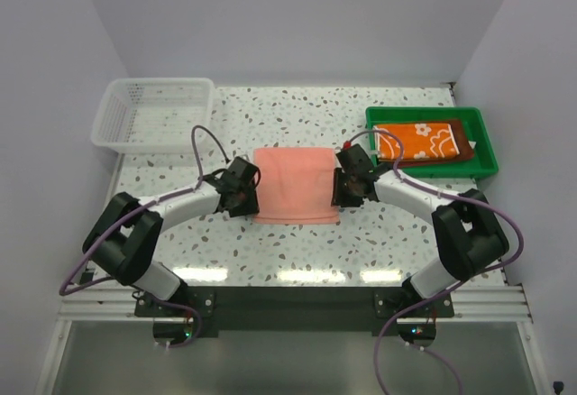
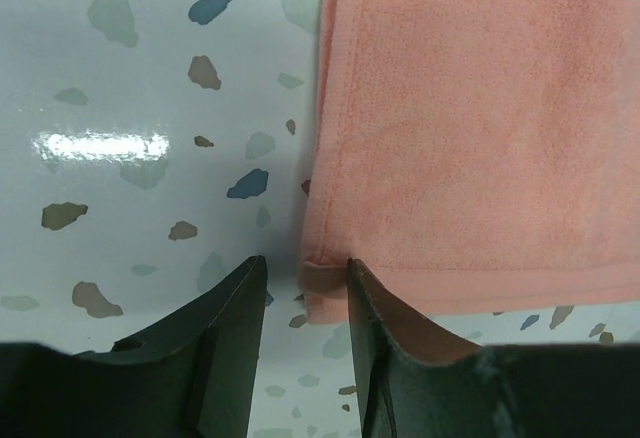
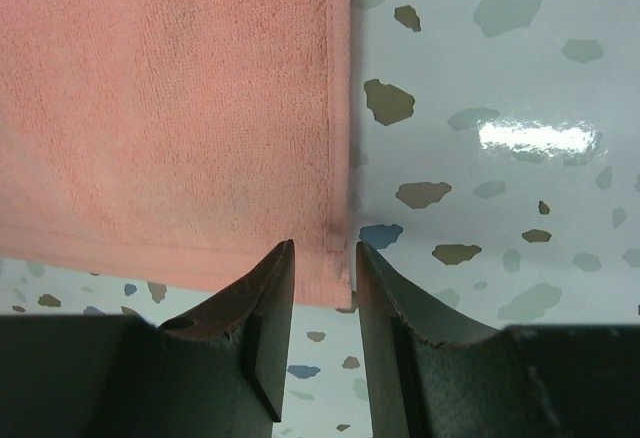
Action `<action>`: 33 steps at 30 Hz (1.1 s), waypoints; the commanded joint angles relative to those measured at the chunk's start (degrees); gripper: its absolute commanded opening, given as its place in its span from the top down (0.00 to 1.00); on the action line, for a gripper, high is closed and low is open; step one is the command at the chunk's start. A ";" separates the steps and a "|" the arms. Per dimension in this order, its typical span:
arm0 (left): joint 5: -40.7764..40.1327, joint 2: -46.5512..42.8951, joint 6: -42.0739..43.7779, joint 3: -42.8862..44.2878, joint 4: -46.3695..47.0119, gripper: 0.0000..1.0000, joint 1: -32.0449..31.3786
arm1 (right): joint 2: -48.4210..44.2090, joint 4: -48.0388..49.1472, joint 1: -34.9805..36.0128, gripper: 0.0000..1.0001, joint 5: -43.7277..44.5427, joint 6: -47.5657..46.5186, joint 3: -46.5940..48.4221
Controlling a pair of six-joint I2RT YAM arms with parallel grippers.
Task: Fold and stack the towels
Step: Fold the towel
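A salmon pink towel (image 1: pixel 295 185) lies flat in the middle of the table. My left gripper (image 1: pixel 250 193) is low at its left edge. In the left wrist view its jaws (image 2: pixel 305 263) stand open astride the towel's (image 2: pixel 480 128) near corner, with a gap on the outer side. My right gripper (image 1: pixel 340 192) sits at the towel's right edge. In the right wrist view it (image 3: pixel 323 248) is open, with the hemmed corner of the towel (image 3: pixel 170 108) between the fingers. An orange towel with white flowers (image 1: pixel 424 140) lies folded on a dark brown towel (image 1: pixel 465 152) in the green tray.
The green tray (image 1: pixel 488 135) stands at the back right, close behind the right arm. A white mesh basket (image 1: pixel 153 111) stands at the back left. Speckled tabletop (image 1: pixel 297 120) shows around the towel.
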 commanded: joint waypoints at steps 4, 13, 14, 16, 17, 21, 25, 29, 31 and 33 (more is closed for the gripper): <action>-0.29 1.38 -1.12 2.29 1.77 0.64 -1.39 | 0.17 2.41 0.10 0.65 -0.20 0.63 -0.55; -2.57 2.08 -0.59 7.21 -1.48 0.85 -3.68 | 0.26 2.59 0.10 0.65 0.42 0.71 -1.60; -2.66 2.08 -0.51 7.65 -1.84 0.85 -3.94 | 0.26 2.50 0.10 0.65 0.68 0.63 -1.60; -3.36 2.25 -0.25 8.88 -2.80 0.85 -4.21 | 0.26 2.32 0.10 0.65 0.77 0.54 -1.60; -3.54 2.26 -0.16 9.24 -3.07 0.86 -4.38 | 0.35 2.32 0.10 0.66 0.94 0.71 -1.60; -3.46 2.87 0.02 10.12 -3.68 0.90 -4.56 | 1.40 2.58 0.10 0.67 0.94 0.89 -1.43; -3.37 3.22 0.28 9.94 -3.86 0.93 -4.91 | 2.46 3.11 0.10 0.70 0.68 0.98 -1.25; -3.37 3.49 0.37 9.77 -3.77 0.93 -5.09 | 3.78 3.64 0.10 0.74 0.15 1.07 -1.08; -3.45 3.57 0.55 9.77 -3.95 0.94 -5.17 | 3.96 3.81 0.10 0.78 -0.28 1.07 -0.99; -3.54 3.57 0.46 9.85 -3.86 0.94 -5.18 | 3.70 3.64 0.10 0.81 -0.55 0.98 -0.81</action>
